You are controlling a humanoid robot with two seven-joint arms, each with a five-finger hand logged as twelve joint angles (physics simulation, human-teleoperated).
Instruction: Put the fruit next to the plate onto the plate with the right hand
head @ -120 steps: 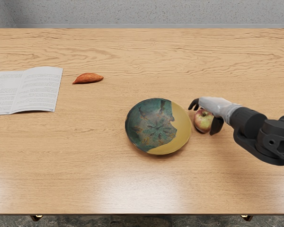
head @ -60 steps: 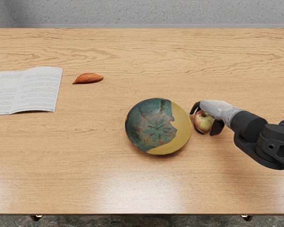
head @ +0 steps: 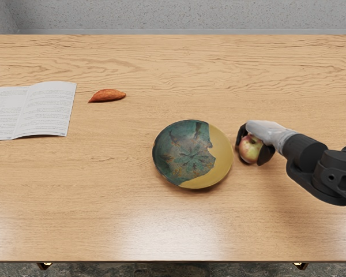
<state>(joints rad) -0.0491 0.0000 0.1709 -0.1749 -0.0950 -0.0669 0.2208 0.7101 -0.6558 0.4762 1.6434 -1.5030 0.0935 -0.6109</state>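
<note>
One second on, the right hand (head: 259, 136) is closed more tightly around the apple (head: 249, 149) beside the plate (head: 218, 166); the grasp is judged secured, the lift not yet made

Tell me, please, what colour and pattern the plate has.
The plate is mottled teal-green, with a mustard-yellow crescent on its right side; head view.

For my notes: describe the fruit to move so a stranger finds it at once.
Start at the teal-and-yellow plate mid-table. Just right of its rim sits a red-yellow apple, wrapped by the right hand. The sweet potato far left is orange and elongated.
</note>
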